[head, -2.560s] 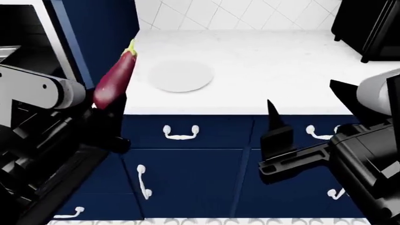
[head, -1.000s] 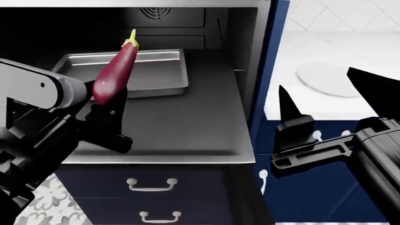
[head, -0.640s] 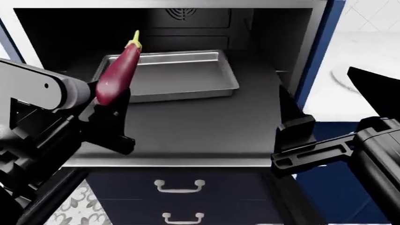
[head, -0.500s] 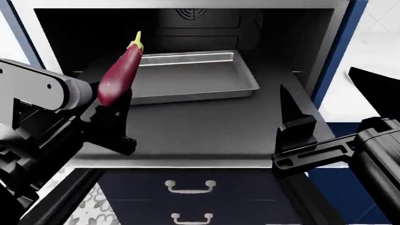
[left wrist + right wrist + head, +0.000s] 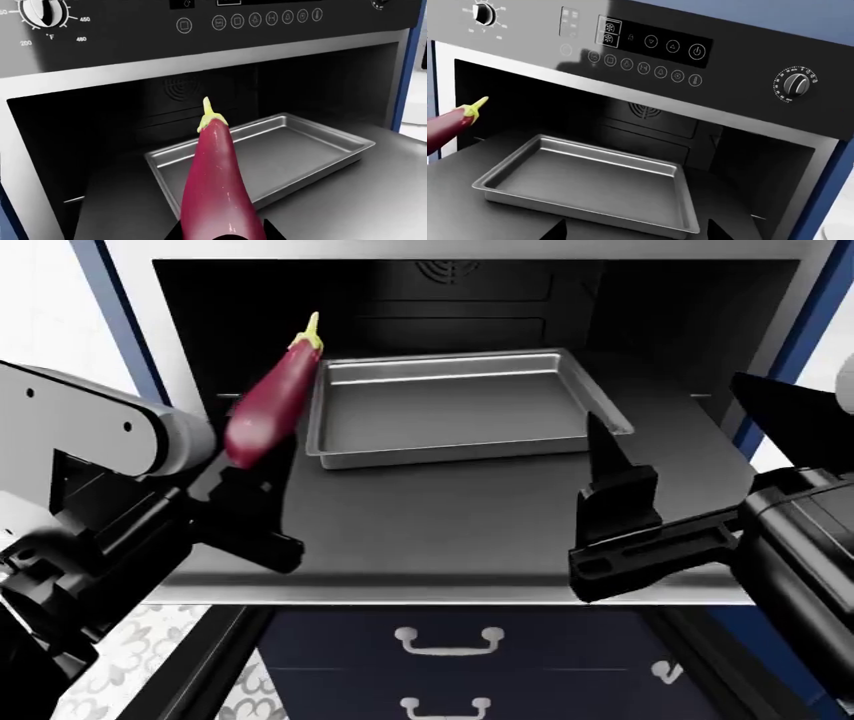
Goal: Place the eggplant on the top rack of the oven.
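The left gripper (image 5: 254, 502) is clamping the eggplant (image 5: 274, 408) by its fat end, stem tip pointing up and toward the oven (image 5: 134, 330), so the carry step is in hand: the fruit is hanging over the left part of the lowered door panel (image 5: 441, 525), just beside the left rim of the top rack (image 5: 454, 405) but not yet above it. Next, I judge, the arm needs to be reaching forward and a little rightward until the eggplant is over the tray floor, then lowering and letting go. The cavity is standing open with nothing lying in the tray (its raised rim is the only lip to clear). Further right, the right gripper (image 5: 611, 510) is idling over the door with nothing in it, its jaws apparently apart, clear of the path.
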Robot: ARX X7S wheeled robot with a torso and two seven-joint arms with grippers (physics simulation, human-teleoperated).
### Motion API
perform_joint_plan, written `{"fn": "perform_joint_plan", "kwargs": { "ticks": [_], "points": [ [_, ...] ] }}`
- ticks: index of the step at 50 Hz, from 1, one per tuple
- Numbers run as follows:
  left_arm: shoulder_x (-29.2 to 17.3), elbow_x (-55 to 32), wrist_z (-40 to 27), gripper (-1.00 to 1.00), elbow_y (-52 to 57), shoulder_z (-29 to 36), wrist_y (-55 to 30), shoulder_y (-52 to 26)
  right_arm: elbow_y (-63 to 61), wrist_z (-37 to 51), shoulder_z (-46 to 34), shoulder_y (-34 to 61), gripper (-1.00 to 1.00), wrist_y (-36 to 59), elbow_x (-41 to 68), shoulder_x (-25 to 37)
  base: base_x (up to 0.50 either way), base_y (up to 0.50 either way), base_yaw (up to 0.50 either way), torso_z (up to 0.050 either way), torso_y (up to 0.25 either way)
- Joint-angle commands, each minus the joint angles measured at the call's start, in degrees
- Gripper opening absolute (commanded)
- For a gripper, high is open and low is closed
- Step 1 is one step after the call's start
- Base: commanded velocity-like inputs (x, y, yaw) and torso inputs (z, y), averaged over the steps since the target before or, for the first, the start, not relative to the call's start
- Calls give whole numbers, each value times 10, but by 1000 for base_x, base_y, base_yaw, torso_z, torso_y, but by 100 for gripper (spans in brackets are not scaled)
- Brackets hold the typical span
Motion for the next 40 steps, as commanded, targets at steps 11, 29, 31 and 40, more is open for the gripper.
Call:
{"fn": "perform_joint_plan", "kwargs": {
  "ticks": [11,29,31,40],
  "points": [
    [16,13,22,-100,-21,29,3,-27,86,0,-67,96,100,68,50,-35,0,0,0,0,0],
    [13,18,27,-100,-21,37,10,-27,78,-11,-61,81,100,45,36,-18,238,0,0,0,1],
    [13,17,27,-100,-21,38,11,-27,76,-10,-63,82,100,45,35,-19,500,1,0,0,0],
    [9,17,28,-100,-21,40,15,-26,71,-8,-70,84,100,44,36,-19,123,0,0,0,0]
  ]
}}
